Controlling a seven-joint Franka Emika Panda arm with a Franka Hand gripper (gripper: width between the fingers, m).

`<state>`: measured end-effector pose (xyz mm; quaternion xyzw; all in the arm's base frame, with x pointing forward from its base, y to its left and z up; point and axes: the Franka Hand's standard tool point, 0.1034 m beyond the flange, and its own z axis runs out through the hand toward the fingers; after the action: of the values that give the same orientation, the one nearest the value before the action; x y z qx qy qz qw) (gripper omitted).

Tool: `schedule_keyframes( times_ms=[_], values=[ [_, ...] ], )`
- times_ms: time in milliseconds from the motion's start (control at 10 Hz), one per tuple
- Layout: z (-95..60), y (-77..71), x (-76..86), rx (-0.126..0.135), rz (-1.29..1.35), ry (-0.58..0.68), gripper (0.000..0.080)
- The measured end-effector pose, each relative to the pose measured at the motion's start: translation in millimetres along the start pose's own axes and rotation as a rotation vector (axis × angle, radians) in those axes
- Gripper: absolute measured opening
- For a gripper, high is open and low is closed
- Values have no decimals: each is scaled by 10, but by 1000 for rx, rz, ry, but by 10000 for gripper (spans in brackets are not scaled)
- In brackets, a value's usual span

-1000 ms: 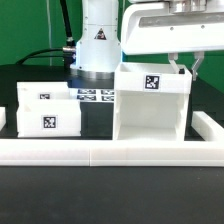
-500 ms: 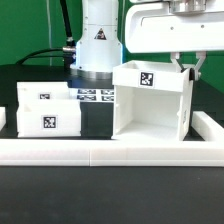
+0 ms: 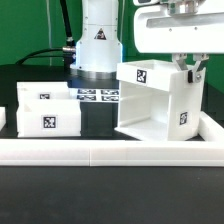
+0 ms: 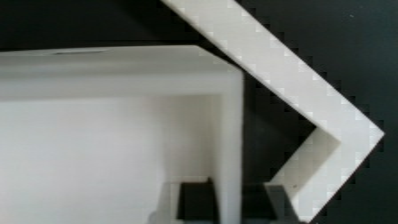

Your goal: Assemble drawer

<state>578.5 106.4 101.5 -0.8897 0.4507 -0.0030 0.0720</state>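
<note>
The white drawer box (image 3: 152, 100) stands on the table at the exterior view's right, open front toward the camera, a marker tag on its top and one on its side. It is turned but upright. My gripper (image 3: 189, 68) is shut on the box's upper side wall at the exterior view's right. In the wrist view the wall (image 4: 228, 140) runs between my two dark fingers (image 4: 194, 202). Two smaller white drawer parts (image 3: 46, 110) with tags stand at the exterior view's left.
A white rail (image 3: 110, 151) runs along the table's front, with raised ends at both sides. The marker board (image 3: 97, 96) lies behind the parts near the robot base (image 3: 97, 45). The white rail also shows in the wrist view (image 4: 285, 75).
The drawer box has swung round upright in my grip, so its side wall with a tag now faces the camera. My gripper has moved slightly toward the exterior view's right.
</note>
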Motion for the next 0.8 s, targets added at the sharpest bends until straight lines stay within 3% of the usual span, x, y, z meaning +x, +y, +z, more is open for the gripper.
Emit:
schedule_keyframes(
  times_ms=[800],
  values=[
    [21,-12,40,36,506,-66,39]
  ],
)
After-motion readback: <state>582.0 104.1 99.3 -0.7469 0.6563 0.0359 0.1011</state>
